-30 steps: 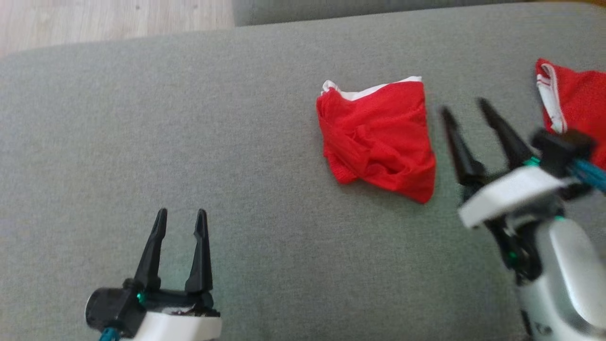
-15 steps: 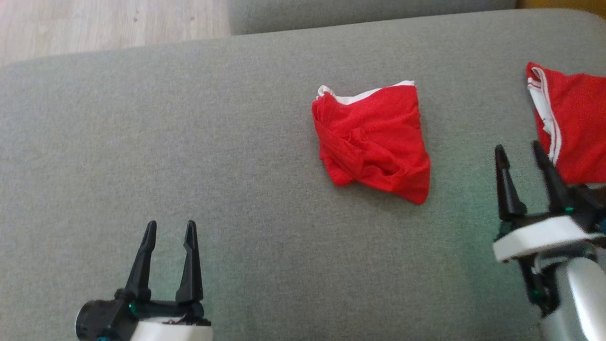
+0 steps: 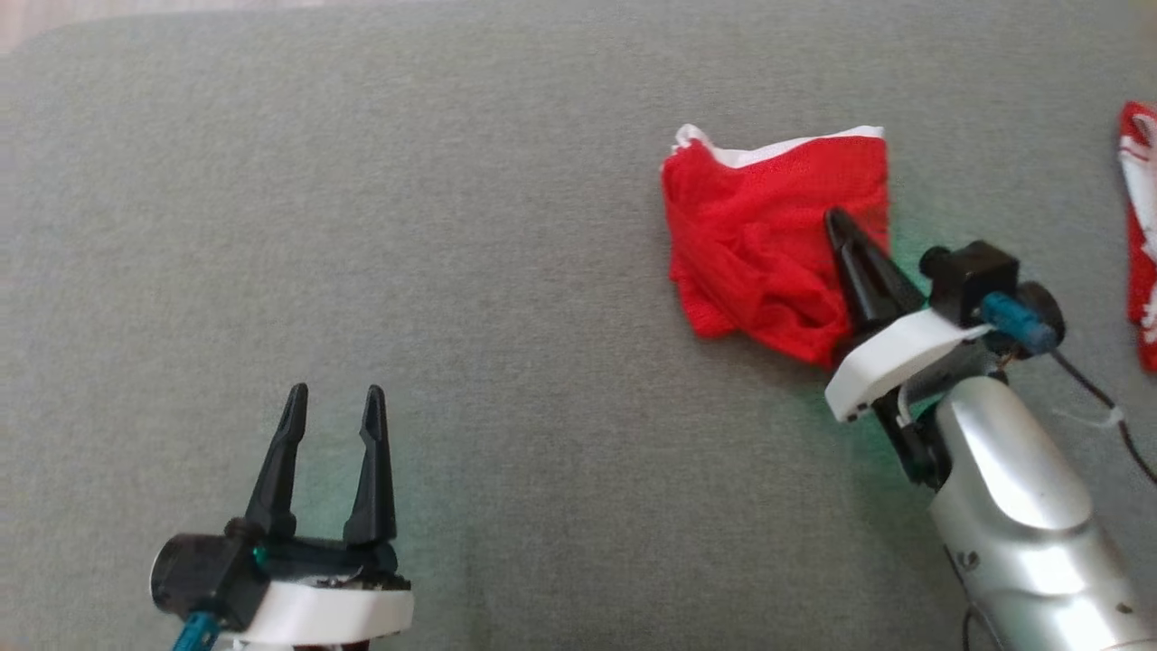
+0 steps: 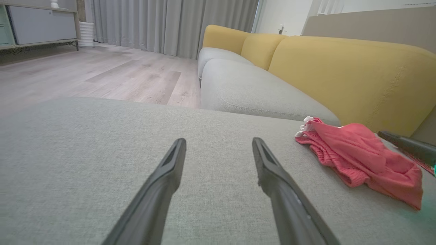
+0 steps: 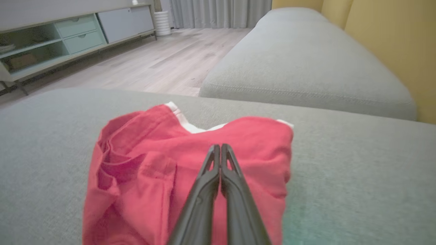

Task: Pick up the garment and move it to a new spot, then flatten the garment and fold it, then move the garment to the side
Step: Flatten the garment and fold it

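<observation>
Nearest, at the left, the left gripper point(image 3: 334, 393) hovers over the grey sofa seat point(image 3: 542, 271). Its two dark fingers stand wide apart with nothing between them, pointing away across bare fabric.

To the right and a little farther off, the silver right forearm point(image 3: 1012, 479) reaches in from the near right corner. The right gripper point(image 3: 836, 221) has its fingers pressed fully together into one dark point. In the right wrist view the closed tips lie on top of the garment's middle, toward its right side. Whether any cloth is pinched between them cannot be told.

The garment point(image 3: 759, 235) is a red, crumpled piece lying on the seat, right of centre and well apart from the left gripper. It is bunched into loose folds, thicker on its left side, with a white band point(image 3: 786, 149) showing along its far edge. Its near right corner lies under the right gripper's white wrist plate point(image 3: 895, 357).

At the far right edge of the head view lies a second red garment point(image 3: 1143, 298) with white trim, apart from the first.

Beyond the seat, a second grey cushion point(image 5: 299, 75) extends away, with yellow backrests point(image 4: 340, 75) along its right side. Left of it lies a pale wooden floor point(image 4: 119, 75), with a low sideboard point(image 5: 68, 37) at the left and grey curtains point(image 4: 170, 23) at the far wall.
</observation>
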